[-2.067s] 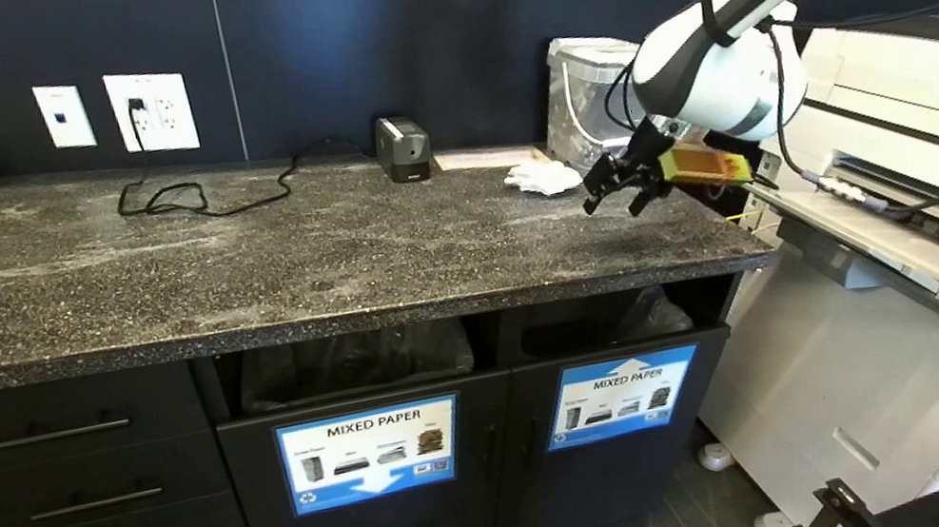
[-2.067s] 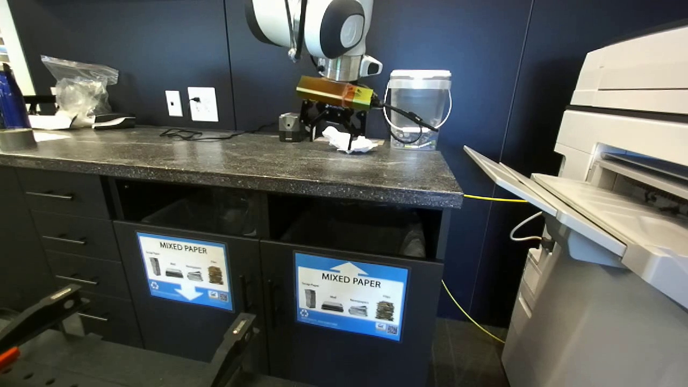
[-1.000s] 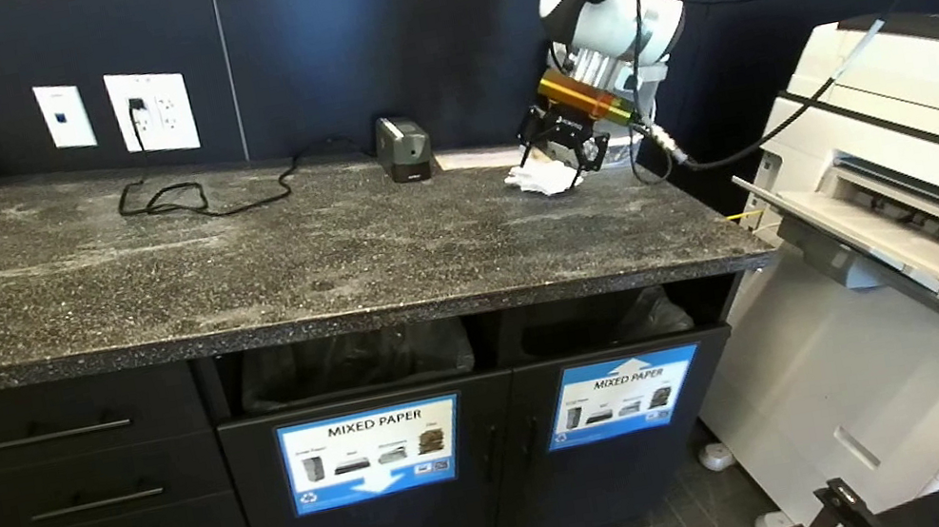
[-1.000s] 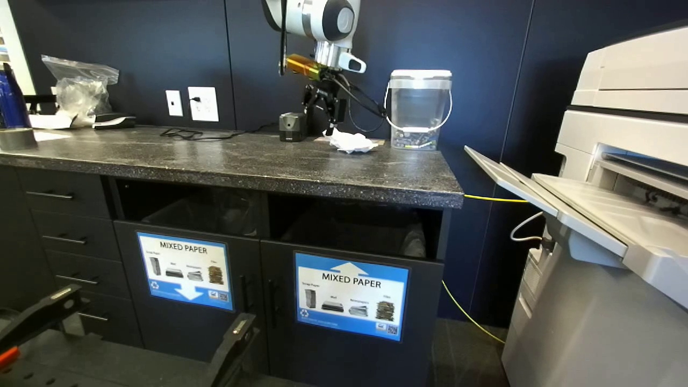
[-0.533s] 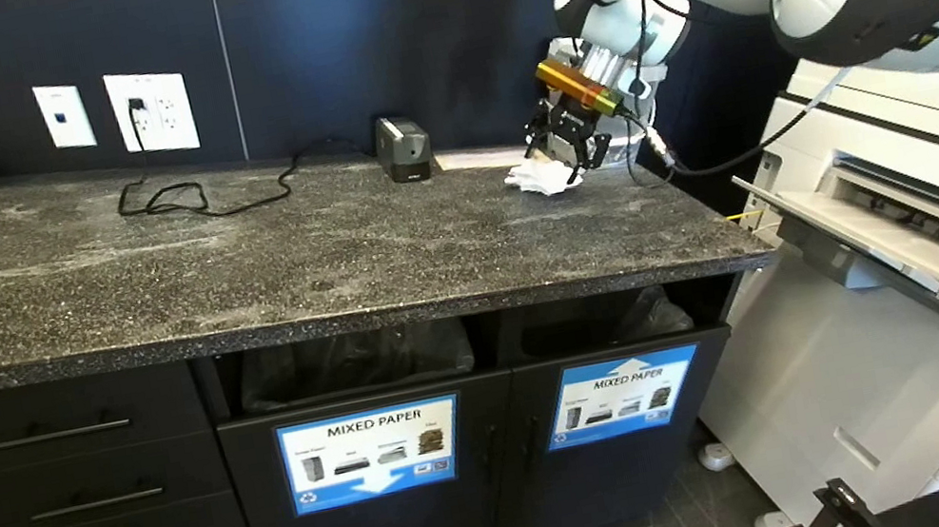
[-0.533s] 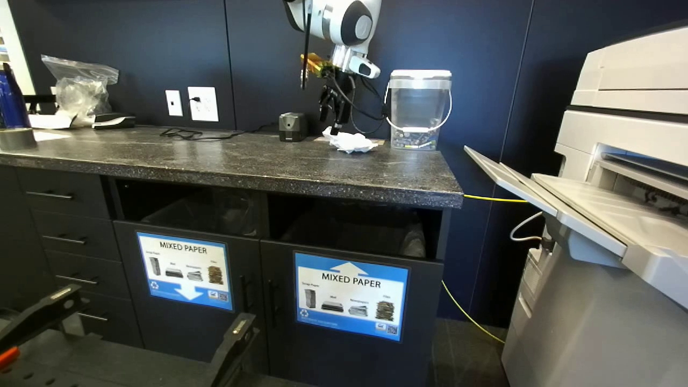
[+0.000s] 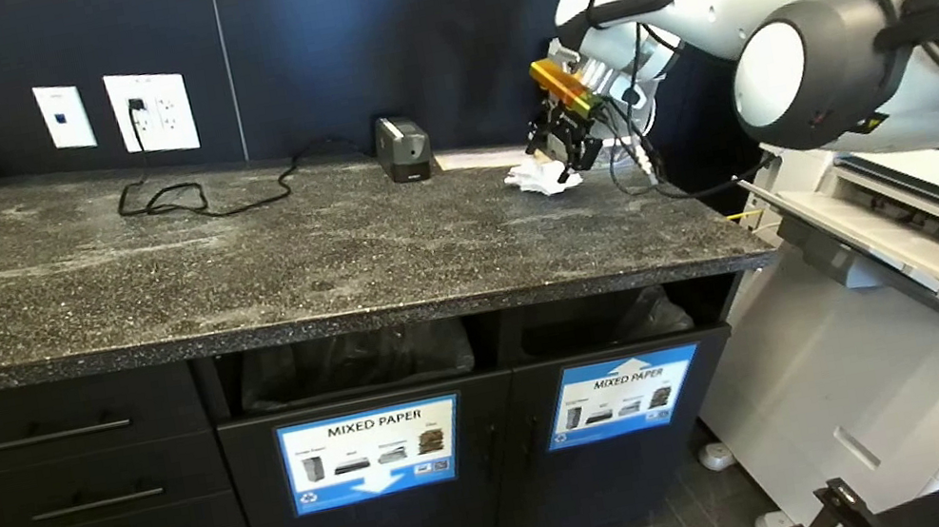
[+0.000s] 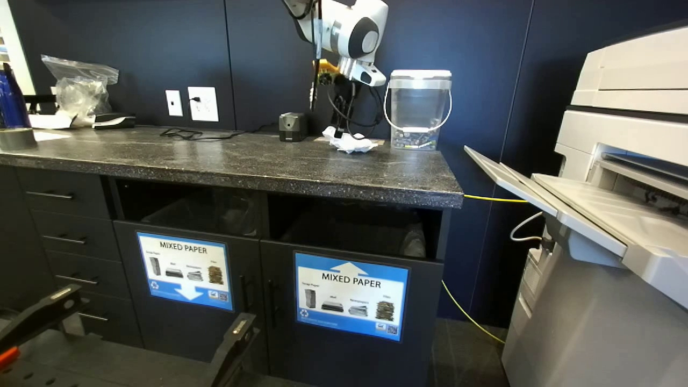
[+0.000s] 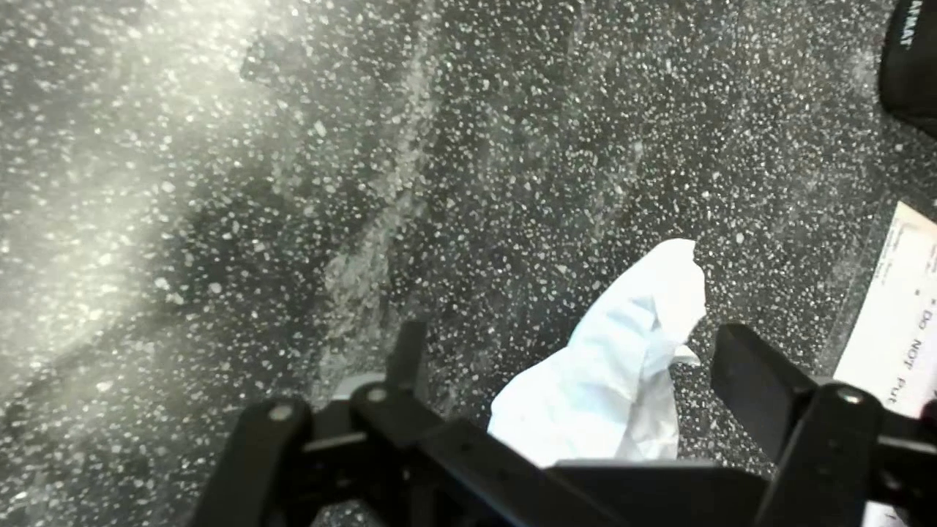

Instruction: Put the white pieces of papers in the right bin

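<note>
Dark navy wall panels [image 7: 335, 46], divided by narrow vertical seams [image 7: 225, 55], rise behind a long, speckled dark-grey surface [image 7: 98, 295]; two white wall plates [image 7: 152, 117] are mounted on them. Beneath the surface, a column of four dark drawers [image 7: 83, 481] bears slim horizontal handles [image 7: 54, 435]. A pale office printer [image 7: 855, 369] stands just beside the surface on a dark floor [image 7: 706, 511]. Light forms a soft blue sheen [image 8: 457, 32] on the panels and, in the wrist view, a pale glare [image 9: 110, 219] on the surface.
</note>
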Tool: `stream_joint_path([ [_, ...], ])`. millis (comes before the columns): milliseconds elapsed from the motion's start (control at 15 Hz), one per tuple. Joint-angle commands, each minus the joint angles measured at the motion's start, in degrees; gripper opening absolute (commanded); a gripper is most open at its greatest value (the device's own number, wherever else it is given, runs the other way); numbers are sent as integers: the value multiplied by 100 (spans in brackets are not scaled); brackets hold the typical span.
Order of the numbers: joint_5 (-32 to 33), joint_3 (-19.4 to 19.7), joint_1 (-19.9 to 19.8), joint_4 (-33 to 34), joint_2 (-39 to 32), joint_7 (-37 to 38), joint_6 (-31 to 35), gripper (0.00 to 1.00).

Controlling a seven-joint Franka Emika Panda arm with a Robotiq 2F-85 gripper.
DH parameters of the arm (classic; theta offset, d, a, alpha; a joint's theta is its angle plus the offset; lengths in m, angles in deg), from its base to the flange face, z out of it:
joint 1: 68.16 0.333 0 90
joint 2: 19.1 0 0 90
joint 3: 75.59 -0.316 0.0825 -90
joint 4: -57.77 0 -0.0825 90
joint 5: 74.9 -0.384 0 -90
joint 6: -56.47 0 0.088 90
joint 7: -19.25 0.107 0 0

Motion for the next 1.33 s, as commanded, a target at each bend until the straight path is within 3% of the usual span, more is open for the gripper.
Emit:
stream_joint_path([
  [0, 160, -3, 51, 998, -601, 528, -23, 100],
  [933, 543, 282, 289, 1114, -1009, 962, 566, 100],
  [1000, 573, 300, 283, 1110, -1013, 981, 556, 83],
  [1267, 823, 419, 361, 1115, -1050, 1025, 611, 50],
])
